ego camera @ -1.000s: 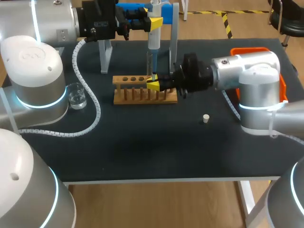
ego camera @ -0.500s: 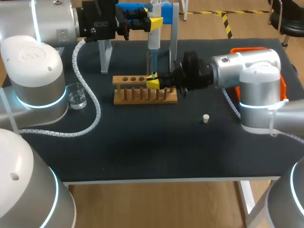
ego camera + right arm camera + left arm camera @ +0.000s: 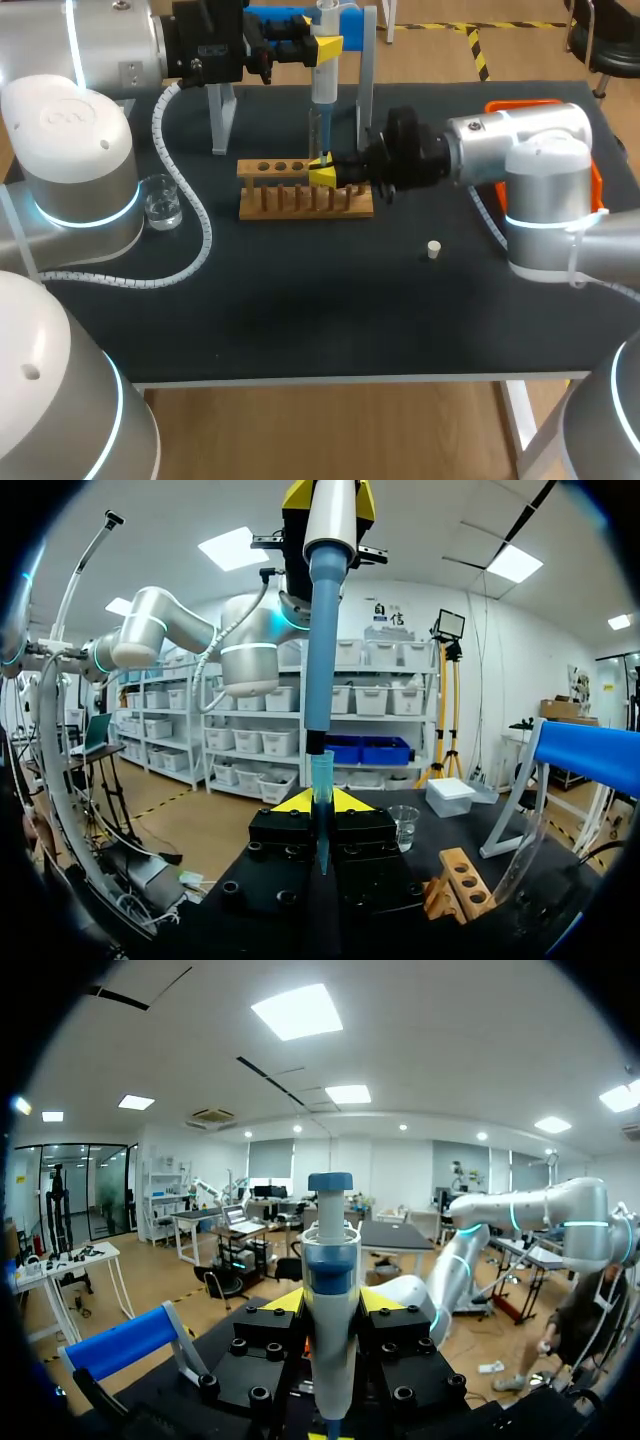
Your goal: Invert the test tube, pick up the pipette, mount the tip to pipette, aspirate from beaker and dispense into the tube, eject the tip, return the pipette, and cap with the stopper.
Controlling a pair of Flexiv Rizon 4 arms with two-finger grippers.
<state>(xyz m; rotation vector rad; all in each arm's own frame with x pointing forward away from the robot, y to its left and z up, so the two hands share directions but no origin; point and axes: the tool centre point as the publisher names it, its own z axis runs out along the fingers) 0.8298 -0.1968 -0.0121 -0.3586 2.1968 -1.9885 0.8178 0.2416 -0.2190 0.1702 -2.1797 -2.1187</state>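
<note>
— Where is the pipette point(image 3: 323, 85)?

— Upright at the far side of the table point(image 3: 300, 310), in the left claw point(image 3: 325, 47). The two yellow fingers press its white barrel from either side in a firm grip. The plunger knob stands above them.

— And the right claw point(image 3: 322, 174)?

— It comes in level from the right, directly under the pipette, at the right end of the wooden rack point(image 3: 290, 200) by its row of holes. Its own camera shows a pale blue tip point(image 3: 321, 790), tapering downward, pinched between the yellow fingers. The pipette's blue shaft meets the top of that tip.

— The rest?

— The beaker point(image 3: 161, 203), with clear liquid in it, stands to the left of the rack, well apart from both claws. The small white stopper point(image 3: 433, 249) lies free on the table to the right of the rack, in front of the right arm.
</note>
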